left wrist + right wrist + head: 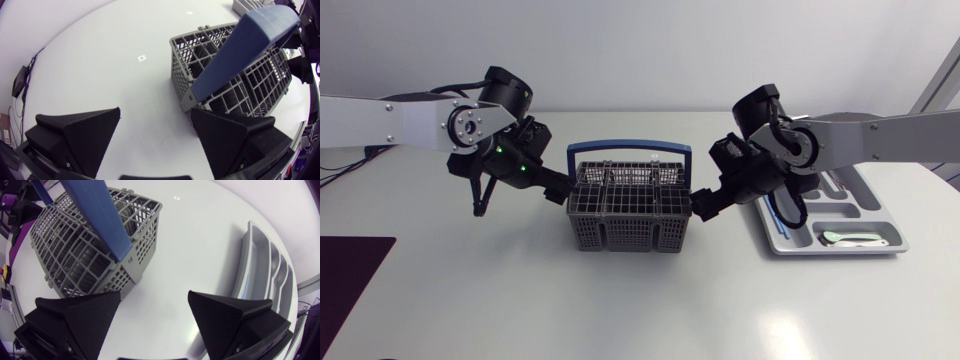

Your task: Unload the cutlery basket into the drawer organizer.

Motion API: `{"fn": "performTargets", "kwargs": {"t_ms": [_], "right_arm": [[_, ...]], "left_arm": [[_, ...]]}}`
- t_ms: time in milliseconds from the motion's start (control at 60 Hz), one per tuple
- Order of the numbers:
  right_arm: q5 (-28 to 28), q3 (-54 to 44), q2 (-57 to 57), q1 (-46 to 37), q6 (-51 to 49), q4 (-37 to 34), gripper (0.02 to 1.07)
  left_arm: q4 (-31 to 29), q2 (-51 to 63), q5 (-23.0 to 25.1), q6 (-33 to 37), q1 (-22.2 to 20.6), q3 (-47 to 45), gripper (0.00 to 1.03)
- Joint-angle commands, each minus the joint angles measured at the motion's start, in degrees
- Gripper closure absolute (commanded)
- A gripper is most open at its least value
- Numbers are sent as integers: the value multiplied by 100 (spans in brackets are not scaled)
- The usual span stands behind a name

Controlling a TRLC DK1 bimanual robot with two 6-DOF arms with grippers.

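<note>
1. The grey plastic mesh cutlery basket [625,215] stands upright in the middle of the white desk [620,310], with its blue arched handle [630,146] raised over it.
2. Your left arm [410,122] comes in from the left side. Its black left gripper [562,192] sits just beside the basket's left end wall, up near the rim.
3. In the left wrist view, that gripper's fingers [85,132] stand wide apart with only bare desk between them. The basket's corner lies just ahead of one finger. You cannot tell whether that finger touches it.
4. Your right arm [880,135] comes in from the right side. Its black right gripper [702,207] sits just beside the basket's right end wall.
5. In the right wrist view, its fingers [80,322] are also spread and hold nothing. The basket is ahead of one finger and apart from it.
6. The grey plastic drawer organizer [830,251] lies flat on the desk to the right of the basket, partly under your right arm. A pale utensil [855,238] lies in its nearest crosswise compartment.
7. The basket looks empty through the mesh.
</note>
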Motion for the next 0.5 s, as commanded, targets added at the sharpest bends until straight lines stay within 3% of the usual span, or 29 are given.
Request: {"fn": "performTargets", "kwargs": {"t_ms": [0, 483], "right_arm": [[87, -55, 14, -52, 104, -31, 10], [174, -486, -874, -553, -300, -22, 7]], "left_arm": [[51, -30, 4, -21, -81, -12, 5], [-116, -1436, 154, 242, 701, -557, 5]]}}
